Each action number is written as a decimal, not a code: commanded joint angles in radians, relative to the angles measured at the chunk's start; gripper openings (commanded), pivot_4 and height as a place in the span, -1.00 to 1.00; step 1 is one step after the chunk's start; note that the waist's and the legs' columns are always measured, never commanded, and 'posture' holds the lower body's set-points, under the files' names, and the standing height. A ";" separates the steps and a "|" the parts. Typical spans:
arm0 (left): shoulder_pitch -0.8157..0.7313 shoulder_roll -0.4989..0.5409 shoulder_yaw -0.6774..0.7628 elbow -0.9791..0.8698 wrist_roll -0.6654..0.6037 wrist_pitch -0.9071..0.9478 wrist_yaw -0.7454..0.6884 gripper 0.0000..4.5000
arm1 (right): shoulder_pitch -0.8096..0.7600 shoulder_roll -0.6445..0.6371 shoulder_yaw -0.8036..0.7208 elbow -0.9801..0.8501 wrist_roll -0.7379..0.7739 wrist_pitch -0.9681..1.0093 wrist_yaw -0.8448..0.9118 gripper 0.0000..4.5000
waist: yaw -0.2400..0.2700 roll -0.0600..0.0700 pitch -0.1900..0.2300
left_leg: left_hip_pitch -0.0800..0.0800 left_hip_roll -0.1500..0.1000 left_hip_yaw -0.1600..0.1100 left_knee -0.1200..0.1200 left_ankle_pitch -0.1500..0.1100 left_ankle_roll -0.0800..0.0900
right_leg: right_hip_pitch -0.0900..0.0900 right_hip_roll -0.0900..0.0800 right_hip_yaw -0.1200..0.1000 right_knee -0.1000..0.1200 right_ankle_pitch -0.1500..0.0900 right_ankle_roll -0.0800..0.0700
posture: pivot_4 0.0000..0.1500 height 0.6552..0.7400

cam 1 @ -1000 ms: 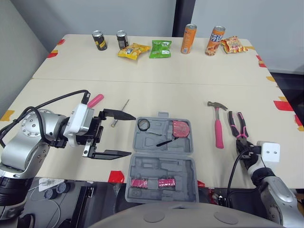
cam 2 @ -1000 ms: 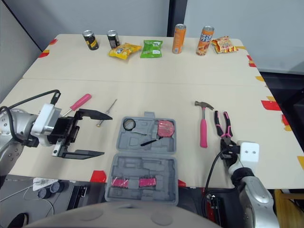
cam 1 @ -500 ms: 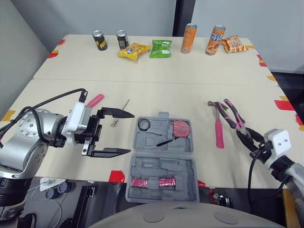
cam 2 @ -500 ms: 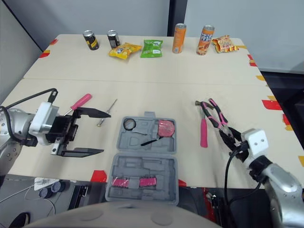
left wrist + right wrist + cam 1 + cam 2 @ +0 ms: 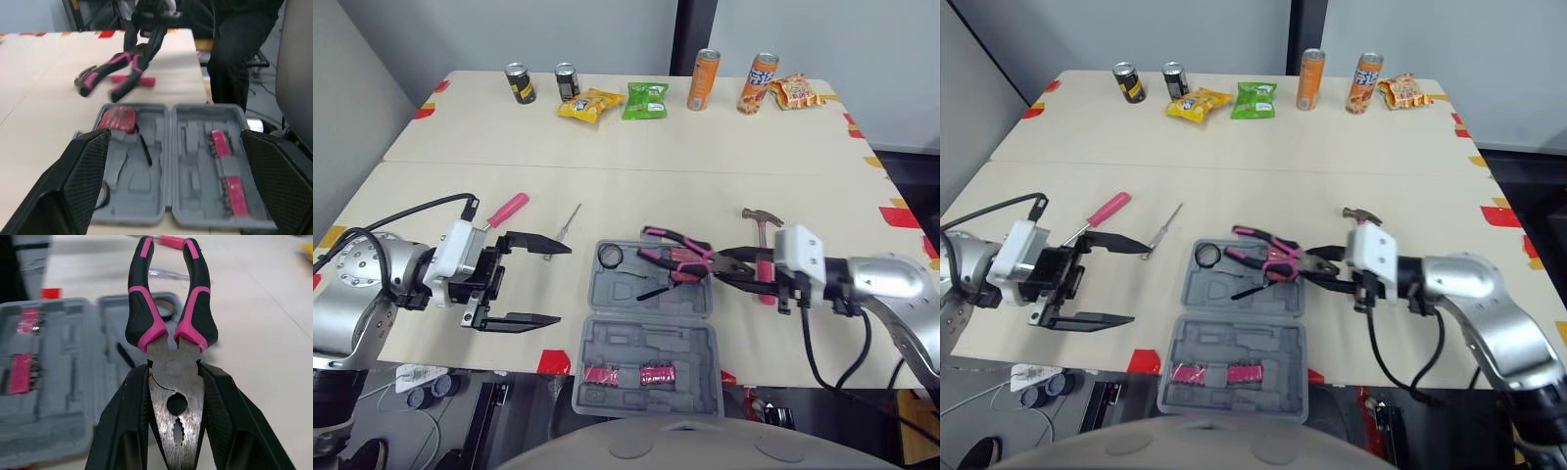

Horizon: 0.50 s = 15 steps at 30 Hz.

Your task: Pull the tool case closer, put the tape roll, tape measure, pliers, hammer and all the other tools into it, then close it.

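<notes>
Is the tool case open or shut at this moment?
Open. The tool case lies unfolded, both grey halves flat with their moulded slots facing up.

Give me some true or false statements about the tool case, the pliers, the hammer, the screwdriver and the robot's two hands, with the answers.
1. The right hand grips the pliers by their metal head. True.
2. The tool case is closed. False: it lies open, both halves flat.
3. The left hand is open and holds nothing. True.
4. The hammer is already in the tool case. False: it lies on the table, to the right of the tool case.
5. The pink-handled screwdriver lies on the table, to the left of the tool case. True.
</notes>
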 commanded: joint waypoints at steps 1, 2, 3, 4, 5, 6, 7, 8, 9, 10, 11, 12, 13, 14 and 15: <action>0.022 0.028 0.046 0.026 0.013 -0.032 -0.036 1.00 | -0.102 -0.003 0.106 -0.041 -0.050 0.074 0.013 -0.55 | 0.000 0.000 0.000 | 0.000 0.000 0.000 0.000 0.000 0.000 | 0.000 0.000 0.000 0.000 0.000 0.000 | 1.00 1.00; 0.033 0.033 0.054 0.036 0.019 -0.040 -0.041 1.00 | -0.138 0.005 0.145 -0.043 -0.073 0.100 0.007 -0.55 | 0.000 0.000 0.000 | 0.000 0.000 0.000 0.000 0.000 0.000 | -0.001 0.001 0.000 0.000 0.000 0.000 | 1.00 1.00; 0.040 0.037 0.059 0.044 0.022 -0.046 -0.045 1.00 | -0.163 0.011 0.170 -0.043 -0.088 0.117 0.003 -0.55 | 0.000 0.000 0.000 | 0.000 0.000 0.001 0.000 0.000 0.000 | -0.001 0.001 0.000 0.001 0.000 0.000 | 1.00 1.00; 0.046 0.040 0.064 0.051 0.025 -0.052 -0.047 1.00 | -0.185 0.015 0.194 -0.045 -0.104 0.146 -0.005 -0.55 | 0.001 0.000 0.000 | 0.000 0.000 0.001 0.000 0.000 0.000 | -0.001 0.001 0.000 0.001 0.000 0.000 | 1.00 1.00; 0.051 0.041 0.069 0.060 0.025 -0.056 -0.048 1.00 | -0.212 0.024 0.225 -0.040 -0.133 0.162 -0.016 -0.55 | 0.001 0.000 0.000 | 0.000 0.000 0.001 0.000 0.000 0.000 | -0.001 0.001 0.000 0.001 0.000 0.000 | 1.00 1.00; 0.055 0.043 0.074 0.068 0.027 -0.060 -0.049 1.00 | -0.235 0.037 0.251 -0.032 -0.157 0.173 -0.025 -0.55 | 0.001 0.000 0.000 | 0.000 0.000 0.001 0.000 0.000 0.000 | -0.001 0.001 0.000 0.001 0.000 0.000 | 1.00 1.00; 0.058 0.045 0.078 0.076 0.029 -0.065 -0.051 1.00 | -0.255 0.047 0.273 -0.026 -0.178 0.188 -0.034 -0.55 | 0.001 0.000 0.000 | 0.000 0.000 0.001 0.000 0.000 0.000 | -0.001 0.001 0.000 0.001 0.000 0.000 | 1.00 1.00; 0.062 0.050 0.079 0.084 0.036 -0.073 -0.056 1.00 | -0.274 0.054 0.297 -0.018 -0.193 0.195 -0.026 -0.55 | 0.001 0.000 0.000 | -0.001 0.000 0.001 0.000 0.000 0.000 | -0.002 0.001 0.000 0.002 0.000 0.000 | 1.00 1.00; 0.064 0.053 0.079 0.091 0.042 -0.080 -0.061 1.00 | -0.288 0.055 0.318 -0.012 -0.214 0.195 -0.020 -0.55 | 0.002 0.000 0.000 | -0.001 0.000 0.001 0.000 0.000 0.000 | -0.002 0.001 0.000 0.002 0.000 0.000 | 1.00 1.00; 0.066 0.055 0.079 0.097 0.046 -0.085 -0.065 1.00 | -0.302 0.059 0.341 -0.007 -0.236 0.214 -0.025 -0.55 | 0.003 0.000 0.000 | -0.001 0.000 0.001 0.000 0.000 -0.001 | -0.002 0.001 0.000 0.002 0.000 0.000 | 1.00 1.00; 0.066 0.056 0.079 0.101 0.047 -0.087 -0.064 1.00 | -0.313 0.063 0.362 -0.005 -0.252 0.238 -0.029 -0.55 | 0.005 0.000 0.000 | -0.001 0.000 0.001 0.000 0.000 -0.001 | -0.002 0.001 0.000 0.002 0.000 0.000 | 1.00 1.00; 0.066 0.057 0.079 0.104 0.046 -0.089 -0.063 1.00 | -0.320 0.066 0.375 -0.004 -0.263 0.257 -0.034 -0.55 | 0.006 0.000 0.000 | -0.001 0.000 0.001 0.000 0.000 -0.001 | -0.002 0.001 0.000 0.002 0.000 0.000 | 1.00 1.00; 0.065 0.058 0.077 0.110 0.047 -0.092 -0.063 1.00 | -0.329 0.069 0.400 0.000 -0.289 0.254 -0.034 -0.55 | 0.006 0.000 0.000 | -0.001 0.000 0.001 0.001 0.000 -0.001 | -0.002 0.001 0.000 0.002 0.000 0.000 | 1.00 1.00; 0.064 0.058 0.076 0.114 0.048 -0.095 -0.063 1.00 | -0.335 0.073 0.419 0.001 -0.306 0.257 -0.032 -0.55 | 0.006 0.000 0.000 | -0.001 0.000 0.001 0.001 0.000 -0.001 | -0.002 0.001 0.000 0.002 0.000 0.000 | 1.00 1.00; 0.063 0.059 0.075 0.117 0.048 -0.096 -0.063 1.00 | -0.339 0.077 0.431 0.002 -0.317 0.258 -0.030 -0.55 | 0.007 0.000 0.000 | -0.001 0.000 0.001 0.001 0.000 -0.001 | -0.002 0.001 0.000 0.002 0.000 0.000 | 1.00 1.00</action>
